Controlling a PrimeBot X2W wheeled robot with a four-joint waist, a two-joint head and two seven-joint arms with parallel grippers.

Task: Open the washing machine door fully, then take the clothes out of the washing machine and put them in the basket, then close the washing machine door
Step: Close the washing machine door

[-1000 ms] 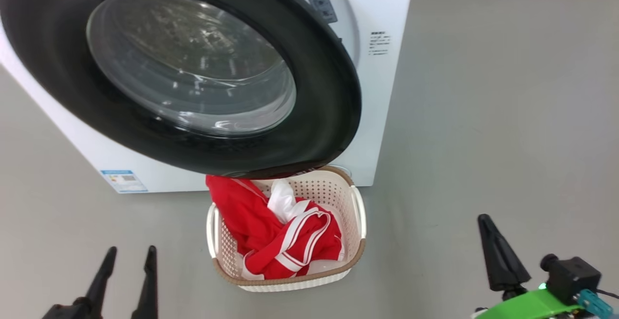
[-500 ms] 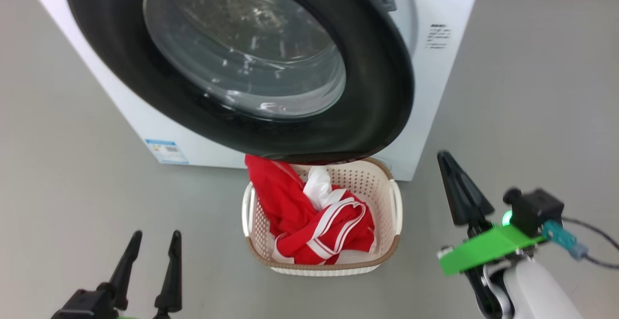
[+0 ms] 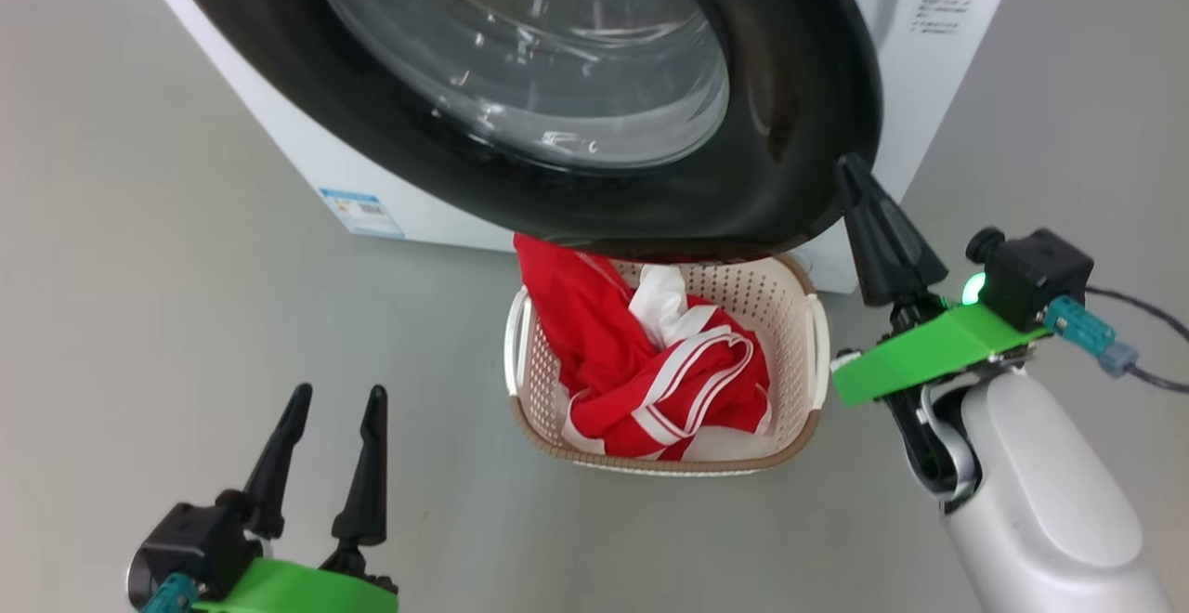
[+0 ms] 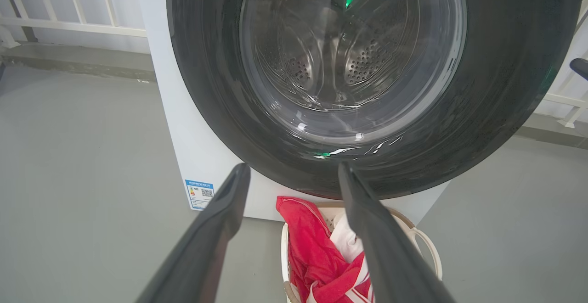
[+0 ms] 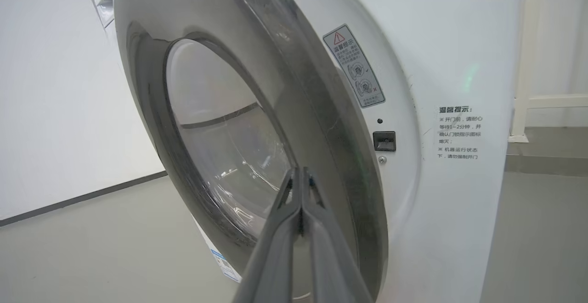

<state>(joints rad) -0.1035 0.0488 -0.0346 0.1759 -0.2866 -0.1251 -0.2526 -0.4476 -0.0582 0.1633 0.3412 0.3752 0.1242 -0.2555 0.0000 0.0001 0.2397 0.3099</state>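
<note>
the big white front-loading washing machine [image 3: 938, 84] fills the upper frame, its round glossy black door [image 3: 799, 84] ajar, free edge standing out at upper right. below centre, the small cream perforated basket [image 3: 669, 466] holds crumpled red-and-white clothes [image 3: 613, 362]. the right gripper [image 3: 848, 165] is pinched together just beside the door's edge; the left gripper [image 3: 339, 392] is spread, lower left.

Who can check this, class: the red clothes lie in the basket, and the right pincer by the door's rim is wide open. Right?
No: the right pincer is shut, as the right wrist view shows. The clothes do lie in the basket, and that pincer is by the rim of the washing machine door.
</note>
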